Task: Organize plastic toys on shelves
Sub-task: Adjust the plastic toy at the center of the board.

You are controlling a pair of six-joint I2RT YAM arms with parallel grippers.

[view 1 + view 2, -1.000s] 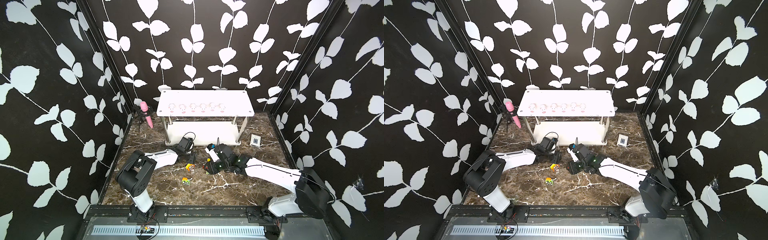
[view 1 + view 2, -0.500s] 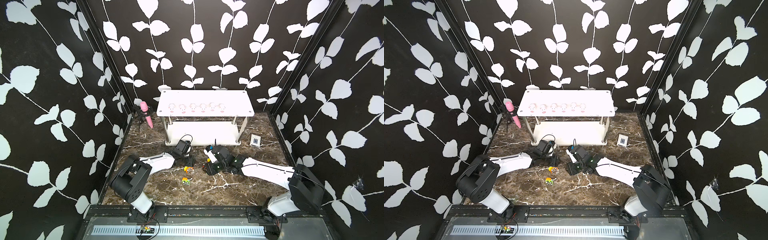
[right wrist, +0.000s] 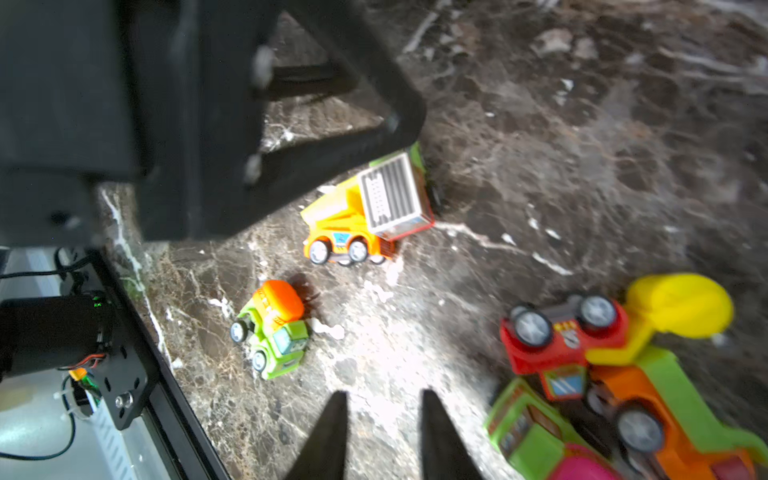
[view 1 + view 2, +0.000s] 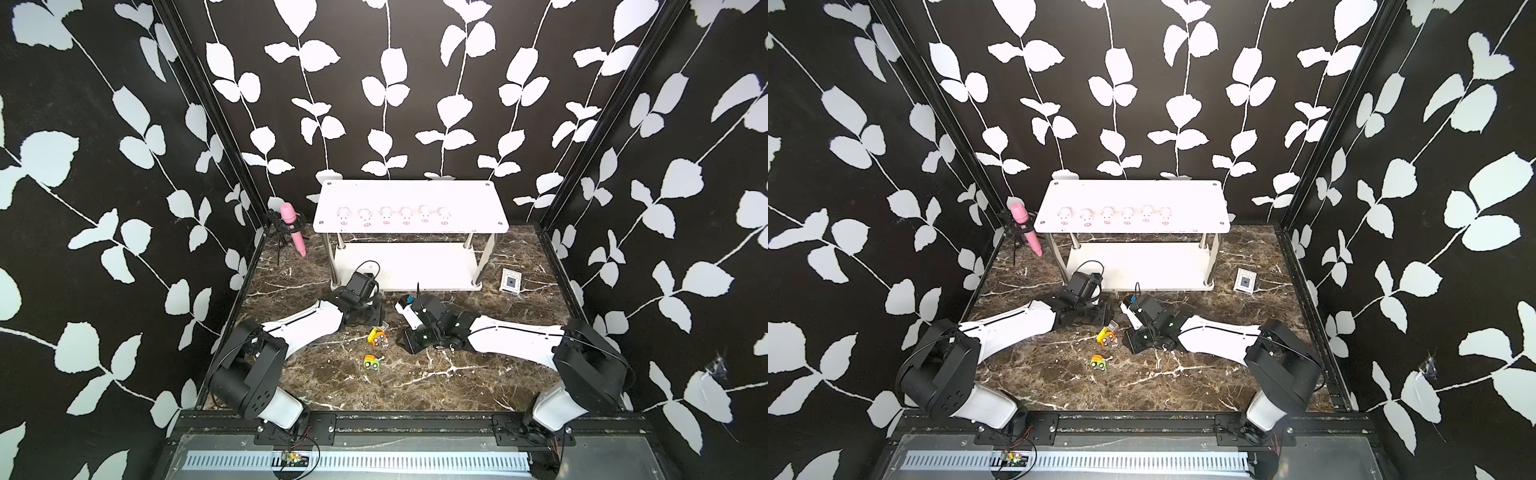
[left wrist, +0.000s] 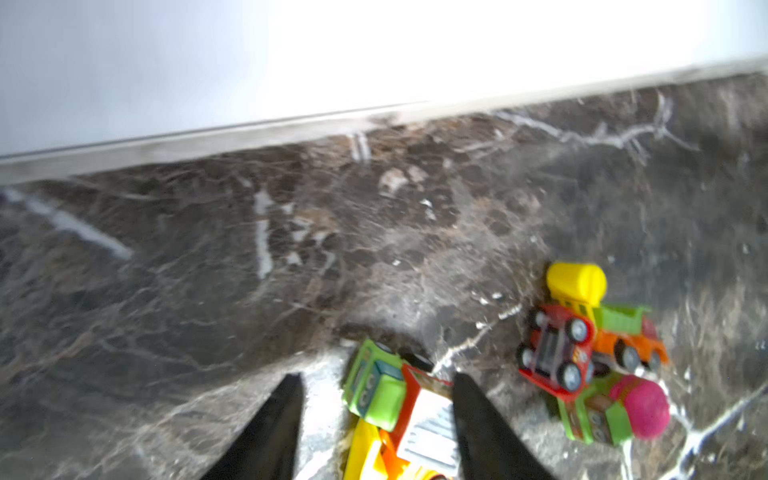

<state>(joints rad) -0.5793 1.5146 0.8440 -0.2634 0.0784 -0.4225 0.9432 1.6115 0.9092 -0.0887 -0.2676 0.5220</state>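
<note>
Fingers (image 5: 282,419) of left gripper (image 5: 376,378) loosely straddle yellow truck (image 5: 374,395), sticker (image 5: 428,432) illegible; right gripper (image 3: 382,395) parted, empty.

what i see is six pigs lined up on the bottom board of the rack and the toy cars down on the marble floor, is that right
Not quite: the six pigs are lined up on the top board of the rack, not the bottom one, as both top views show. The toy cars are down on the marble floor, as you say.

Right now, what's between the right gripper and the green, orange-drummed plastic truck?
Only bare brown marble floor separates the right gripper from the green, orange-drummed plastic truck, in the right wrist view.
</note>
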